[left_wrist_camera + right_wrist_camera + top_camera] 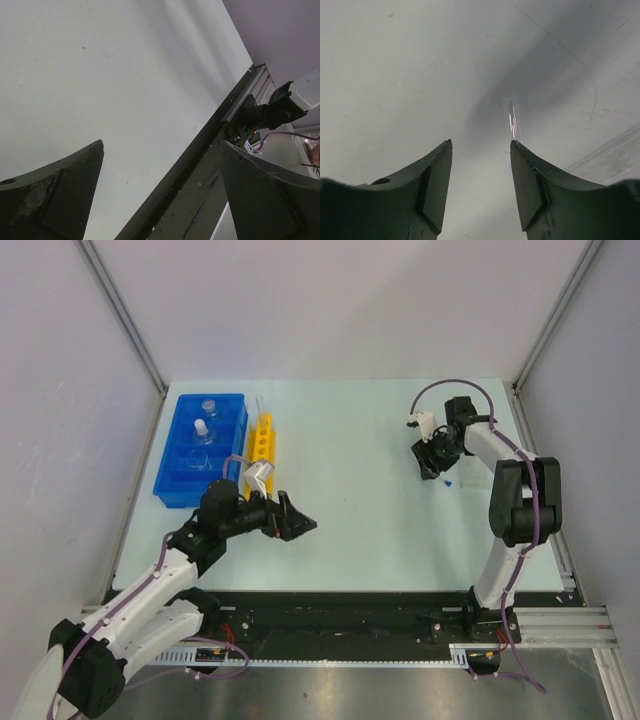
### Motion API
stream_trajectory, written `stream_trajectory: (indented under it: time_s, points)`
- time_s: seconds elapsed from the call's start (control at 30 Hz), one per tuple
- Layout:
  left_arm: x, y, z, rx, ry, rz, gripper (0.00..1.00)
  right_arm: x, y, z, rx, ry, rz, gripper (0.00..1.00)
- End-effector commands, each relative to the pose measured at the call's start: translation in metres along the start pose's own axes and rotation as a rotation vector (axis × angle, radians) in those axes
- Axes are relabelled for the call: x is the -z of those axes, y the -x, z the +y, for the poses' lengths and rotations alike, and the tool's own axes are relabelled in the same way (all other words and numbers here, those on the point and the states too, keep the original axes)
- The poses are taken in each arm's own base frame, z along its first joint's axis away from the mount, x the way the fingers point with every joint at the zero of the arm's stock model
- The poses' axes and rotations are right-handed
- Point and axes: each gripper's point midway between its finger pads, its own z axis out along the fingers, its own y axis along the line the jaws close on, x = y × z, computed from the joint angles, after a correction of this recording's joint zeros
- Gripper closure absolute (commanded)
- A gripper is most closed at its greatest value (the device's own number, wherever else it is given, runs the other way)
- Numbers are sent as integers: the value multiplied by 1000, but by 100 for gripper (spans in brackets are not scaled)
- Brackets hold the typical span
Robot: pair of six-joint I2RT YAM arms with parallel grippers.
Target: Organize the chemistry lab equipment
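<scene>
Right gripper (pixel 481 145) spread over a thin clear tube (pixel 514 120).
The tube is seen close to one fingertip; the gripper should be centred before it is closed gently.

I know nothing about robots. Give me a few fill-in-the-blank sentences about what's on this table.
The yellow rack stands beside the ____ tray.
The left gripper holds ____.
The tube lies just ahead of the right gripper, whose fingers are ____.
Missing words: blue; nothing; open.
</scene>
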Motion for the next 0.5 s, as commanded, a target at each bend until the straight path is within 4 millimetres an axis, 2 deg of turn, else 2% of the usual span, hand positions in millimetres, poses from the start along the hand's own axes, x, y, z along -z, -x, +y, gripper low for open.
stream_trajectory:
  time_s: [0.0, 0.17, 0.47]
  points:
    - [-2, 12, -15, -16, -80, -40, 0, -2, -12, -16, -66, -8, 51, 46]
    - [-8, 6, -11, -8, -91, -19, 0, -3, -23, -25, -90, -10, 70, 48]
    - [-13, 6, -12, 1, -112, -13, 0, -12, -34, -23, -92, 8, 109, 55]
